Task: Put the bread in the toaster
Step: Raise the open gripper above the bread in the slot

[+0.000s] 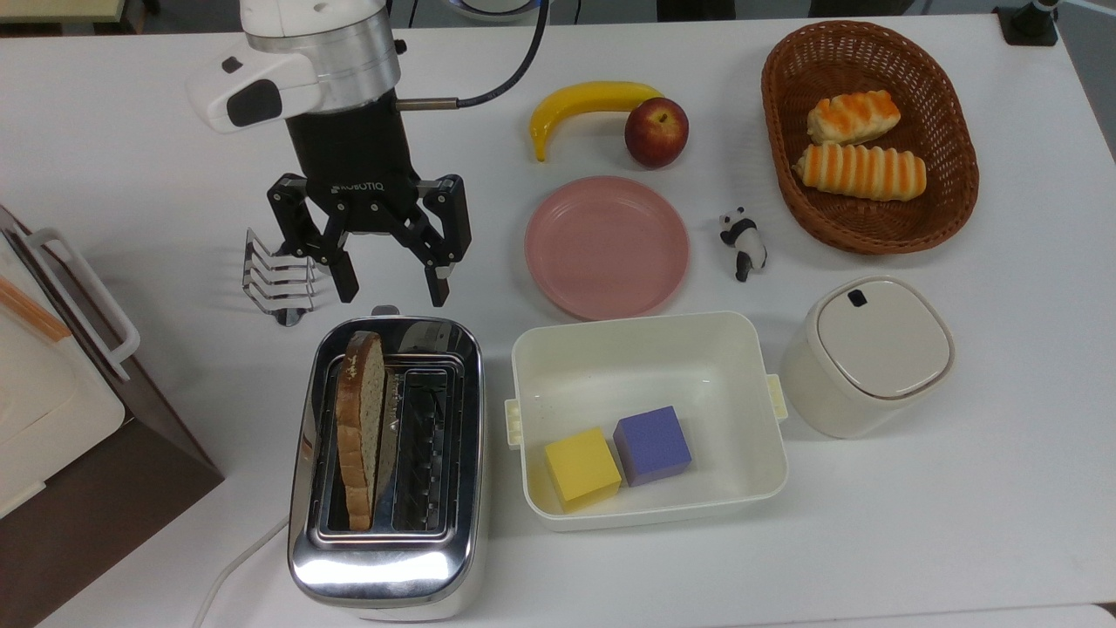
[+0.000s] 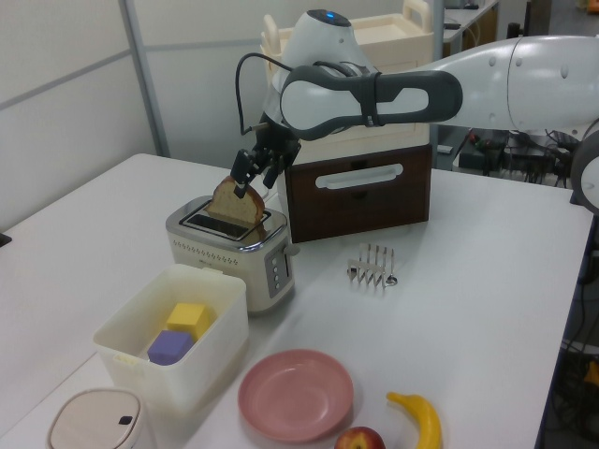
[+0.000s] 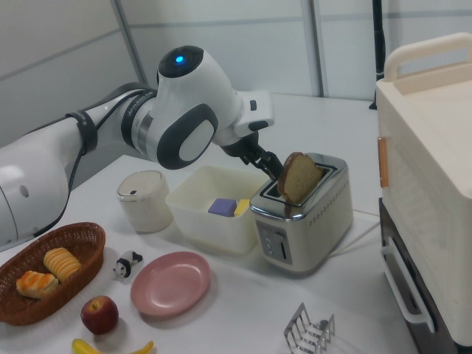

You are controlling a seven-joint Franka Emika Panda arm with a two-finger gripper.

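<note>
Bread [image 1: 359, 427] upright in chrome toaster [image 1: 388, 563] slot (top protruding)

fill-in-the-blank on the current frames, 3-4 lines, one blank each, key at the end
1. The bread stands in the ____.
2. The end effector is ____, holding nothing.
3. The yellow cube sits beside a ____ cube in the white tub.
4. The panda figure lies between the wicker basket and the ____ plate.

Missing: toaster; open; purple; pink

We see a white, rounded arm with dark grey joint bands, a blue light, a silver wrist ring, a black cable, and a black end effector [image 1: 390, 290] marked ROBOTIQ.
</note>
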